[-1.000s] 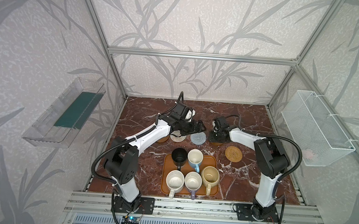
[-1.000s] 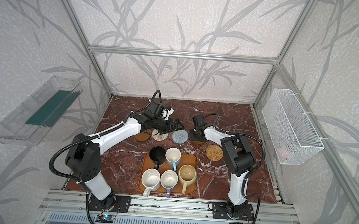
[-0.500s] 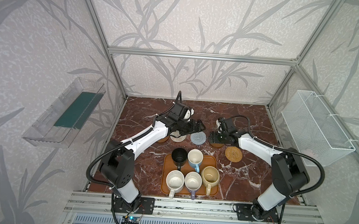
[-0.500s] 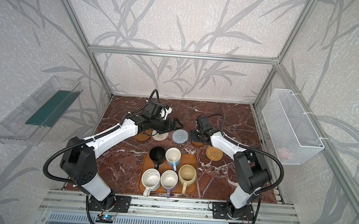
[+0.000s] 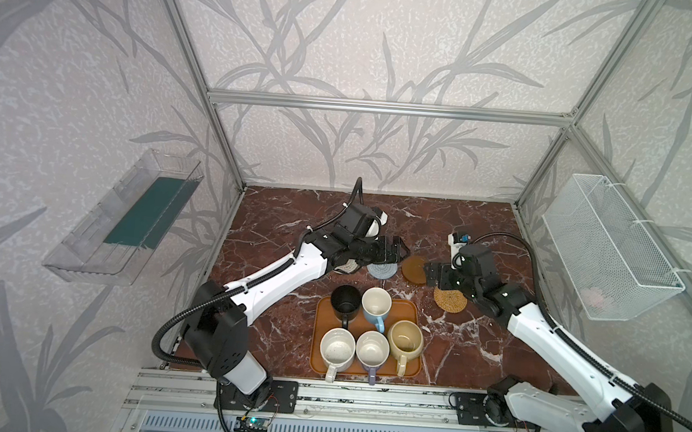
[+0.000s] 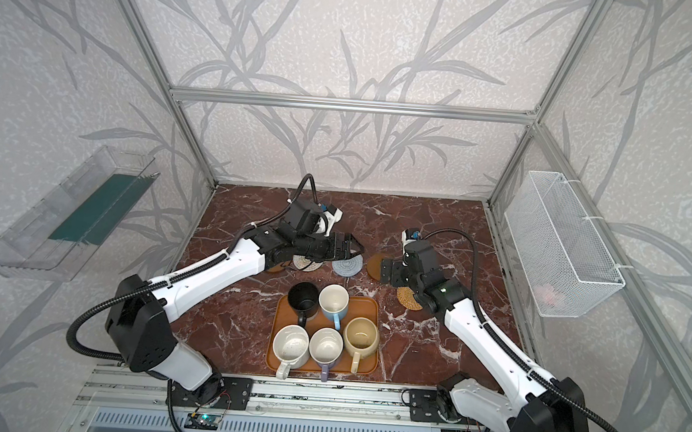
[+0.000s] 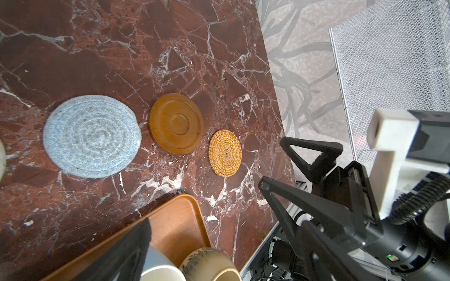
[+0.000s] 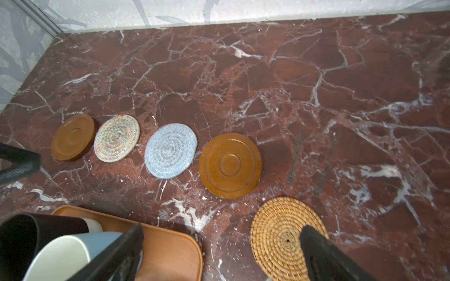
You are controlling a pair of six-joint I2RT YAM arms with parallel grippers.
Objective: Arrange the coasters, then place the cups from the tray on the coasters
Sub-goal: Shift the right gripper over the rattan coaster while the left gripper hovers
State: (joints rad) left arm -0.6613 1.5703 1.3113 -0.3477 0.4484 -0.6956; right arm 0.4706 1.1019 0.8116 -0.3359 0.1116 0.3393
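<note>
Your right arm has drawn back from the wooden coaster, and its jaws have sprung wide, gripping nothing. That coaster lies flat near the middle of the bench, just beside the blue-grey coaster, with the rattan coaster nearer the front edge. Your left jaws stand spread and empty above the row. All five cups sit on the tray by the bench's front edge.
</note>
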